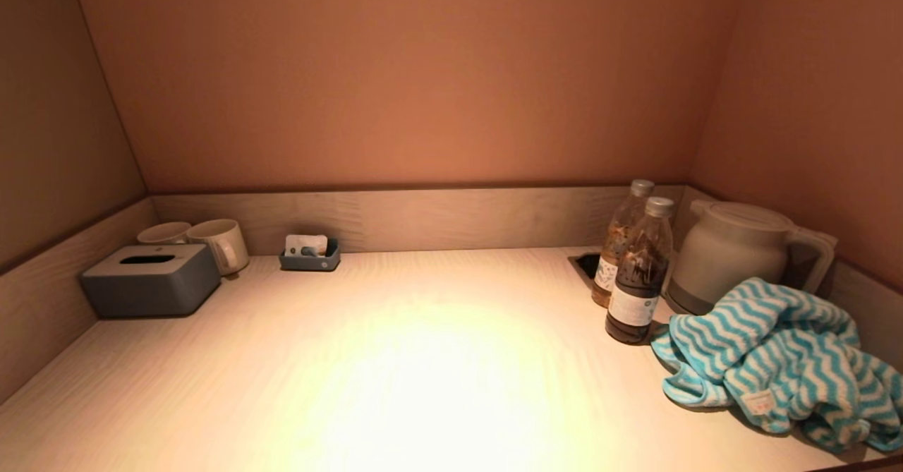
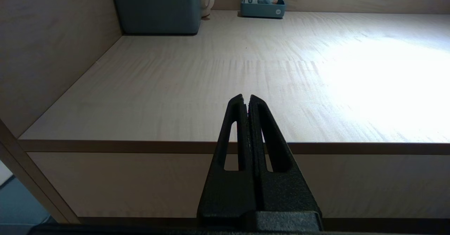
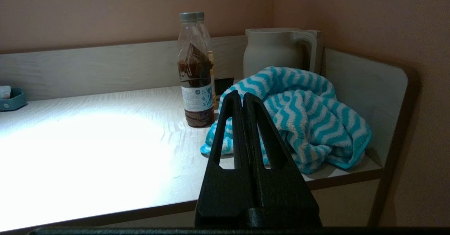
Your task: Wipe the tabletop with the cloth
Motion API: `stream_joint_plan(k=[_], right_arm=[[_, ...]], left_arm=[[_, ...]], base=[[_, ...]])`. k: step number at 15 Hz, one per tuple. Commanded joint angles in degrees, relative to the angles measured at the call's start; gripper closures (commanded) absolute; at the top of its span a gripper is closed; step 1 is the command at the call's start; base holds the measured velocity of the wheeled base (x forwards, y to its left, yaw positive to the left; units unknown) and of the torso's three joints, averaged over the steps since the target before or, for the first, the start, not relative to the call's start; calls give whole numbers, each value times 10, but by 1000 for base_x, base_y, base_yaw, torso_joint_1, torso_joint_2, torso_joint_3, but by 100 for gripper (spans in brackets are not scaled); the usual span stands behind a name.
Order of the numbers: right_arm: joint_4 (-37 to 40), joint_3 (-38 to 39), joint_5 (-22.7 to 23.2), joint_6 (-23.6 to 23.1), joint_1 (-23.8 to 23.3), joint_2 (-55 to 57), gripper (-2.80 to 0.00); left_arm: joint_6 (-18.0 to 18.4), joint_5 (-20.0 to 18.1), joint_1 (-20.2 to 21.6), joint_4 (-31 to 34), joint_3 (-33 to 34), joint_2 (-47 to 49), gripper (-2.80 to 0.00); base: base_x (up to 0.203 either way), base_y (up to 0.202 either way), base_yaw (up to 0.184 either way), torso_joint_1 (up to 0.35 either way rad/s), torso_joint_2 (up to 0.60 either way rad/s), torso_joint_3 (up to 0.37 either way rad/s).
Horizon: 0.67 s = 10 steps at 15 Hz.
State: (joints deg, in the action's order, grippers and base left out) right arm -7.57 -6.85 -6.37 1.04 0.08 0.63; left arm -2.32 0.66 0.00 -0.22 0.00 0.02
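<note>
A crumpled teal-and-white zigzag cloth point(image 1: 783, 355) lies at the right front corner of the pale wood tabletop point(image 1: 395, 359); it also shows in the right wrist view point(image 3: 309, 119). My right gripper point(image 3: 244, 95) is shut and empty, held off the table's front edge, short of the cloth. My left gripper point(image 2: 245, 97) is shut and empty, off the front edge at the left side of the tabletop point(image 2: 218, 73). Neither gripper shows in the head view.
Two bottles point(image 1: 638, 274) and a white kettle point(image 1: 734, 253) stand just behind the cloth. A grey tissue box point(image 1: 152, 279), two mugs point(image 1: 219, 243) and a small tray point(image 1: 309, 255) sit at the back left. Low wood walls border three sides.
</note>
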Motion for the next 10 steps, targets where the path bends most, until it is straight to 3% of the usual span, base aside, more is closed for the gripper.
stream_joint_plan(k=[1,10], right_arm=[[-1,10,0,-1,0,-5,0],[-1,54,11,-6,0,-5,0]], left_arm=[[-1,0,0,0,0,0,0],[-1,0,0,0,0,0,0]], base=[[0,0,0,0,0,0],[0,0,0,0,0,0]])
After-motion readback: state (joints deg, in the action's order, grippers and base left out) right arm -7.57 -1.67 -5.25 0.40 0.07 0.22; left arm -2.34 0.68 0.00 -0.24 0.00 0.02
